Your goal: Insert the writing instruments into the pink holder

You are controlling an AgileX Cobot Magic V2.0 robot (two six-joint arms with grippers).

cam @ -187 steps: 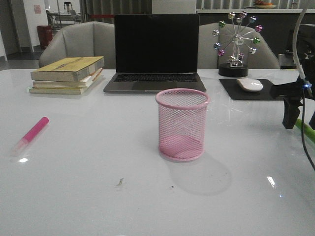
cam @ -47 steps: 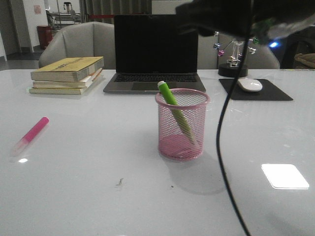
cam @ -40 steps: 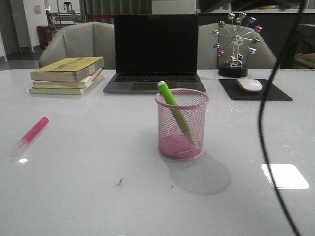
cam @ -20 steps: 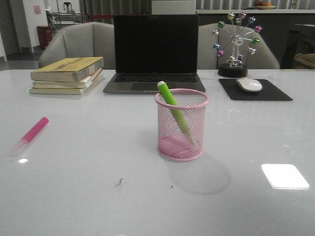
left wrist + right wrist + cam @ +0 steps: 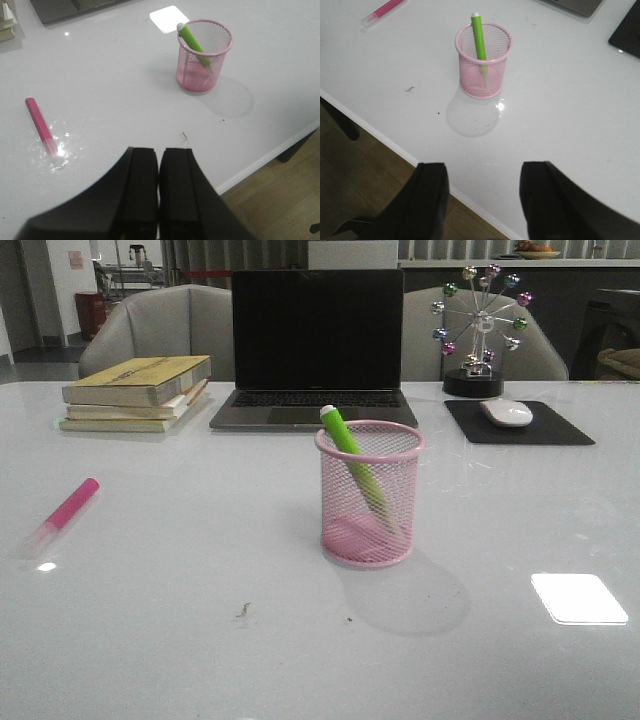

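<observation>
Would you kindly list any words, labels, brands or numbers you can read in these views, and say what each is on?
No text is legible in any view.
Top book of the stack: faint marks on its yellow cover, too blurred to read.
Wall sign, far left background: too small to read.
Laptop, markers, pink holder: no visible lettering.

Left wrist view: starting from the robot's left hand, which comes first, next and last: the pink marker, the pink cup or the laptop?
From the left hand, shut and empty:
1. Pink marker, lying flat on the table to one side of the hand.
2. Pink cup, farther out on the other side, with the green marker leaning inside.
3. Laptop, at the table's far edge.
</observation>
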